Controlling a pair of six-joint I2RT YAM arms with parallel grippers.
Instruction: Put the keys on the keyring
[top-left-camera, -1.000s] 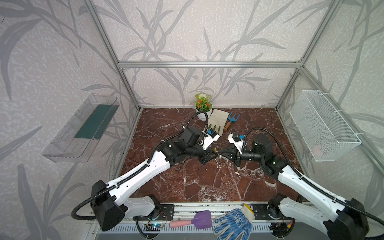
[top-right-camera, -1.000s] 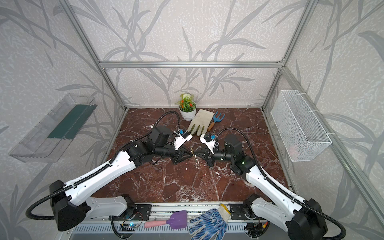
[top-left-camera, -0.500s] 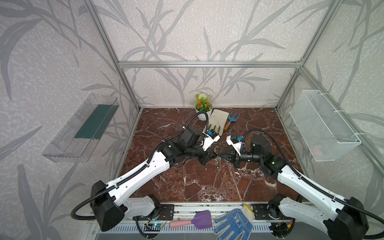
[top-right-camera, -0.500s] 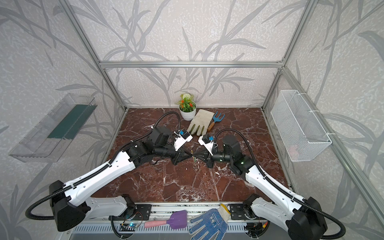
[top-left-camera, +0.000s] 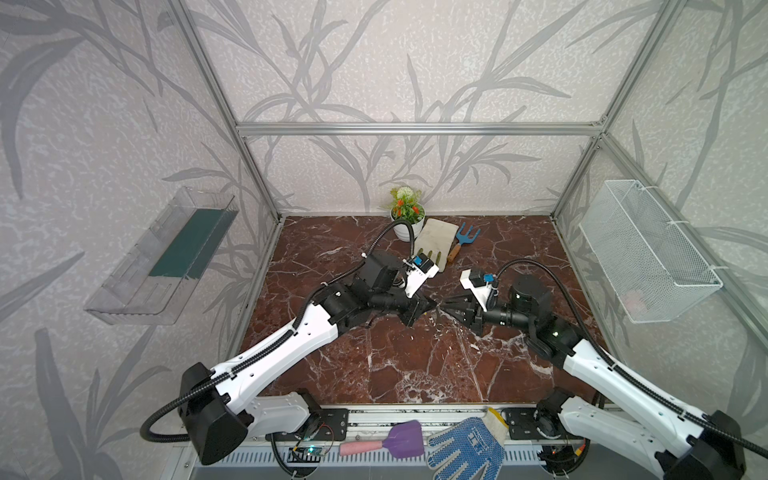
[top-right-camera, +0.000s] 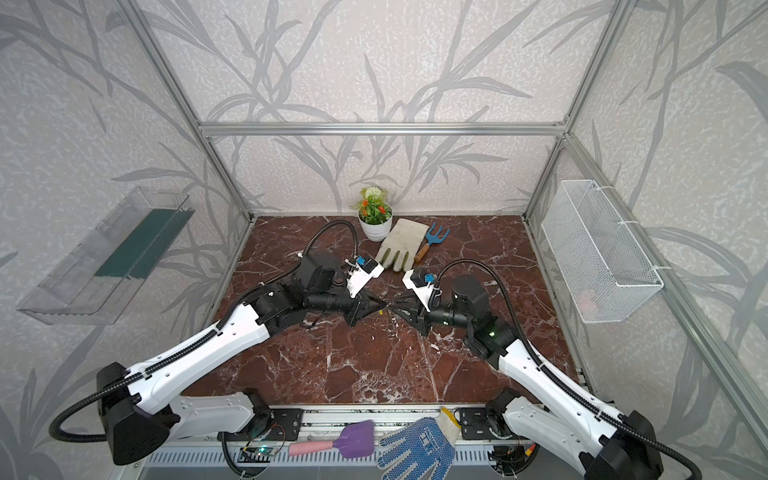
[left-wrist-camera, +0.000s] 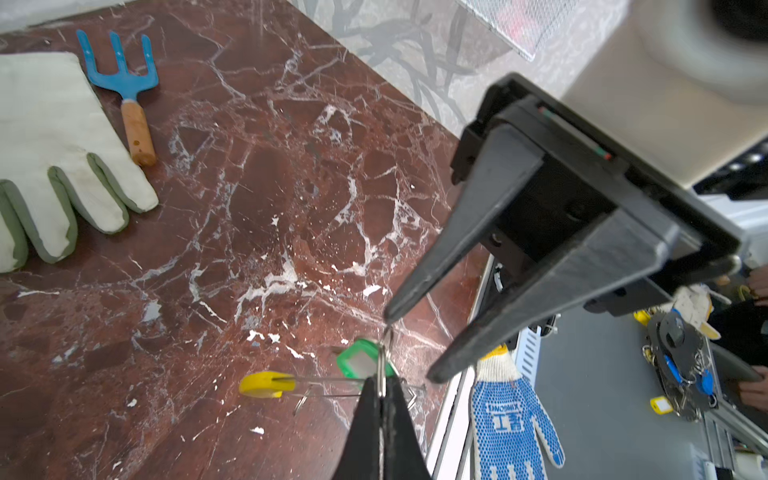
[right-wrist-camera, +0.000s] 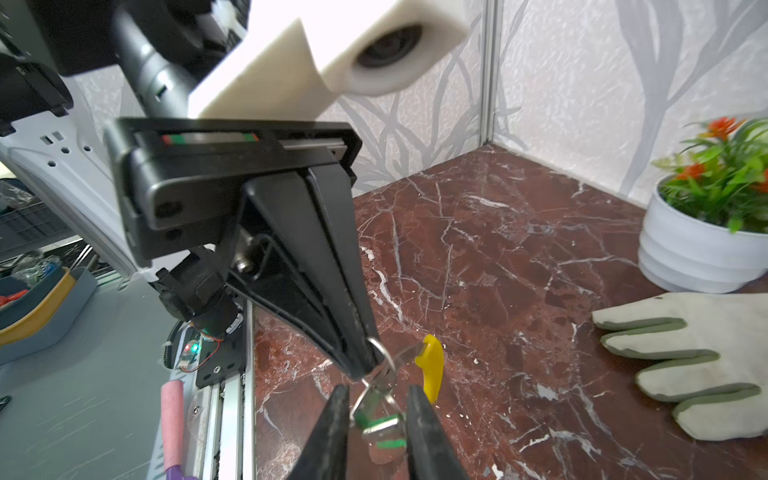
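Your left jaws are pinched shut on the large thin grey metal hoop with the yellow plastic sleeve (left-wrist-camera: 266, 384), held above the red marble table (left-wrist-camera: 270, 187) on the near side of the cream fabric glove (left-wrist-camera: 62, 166). The small green plastic key tag (left-wrist-camera: 359, 365) dangles there between your parted right jaws (not squeezed, apparently). Back right out straight; keep left clamped.

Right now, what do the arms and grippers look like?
White shells, black joints on left arm and right arm, with black ribbed cable loops. Black left gripper and right gripper: tapering wedge fingers, red-green strip on the housing. White wrist camera mount, blue tag.
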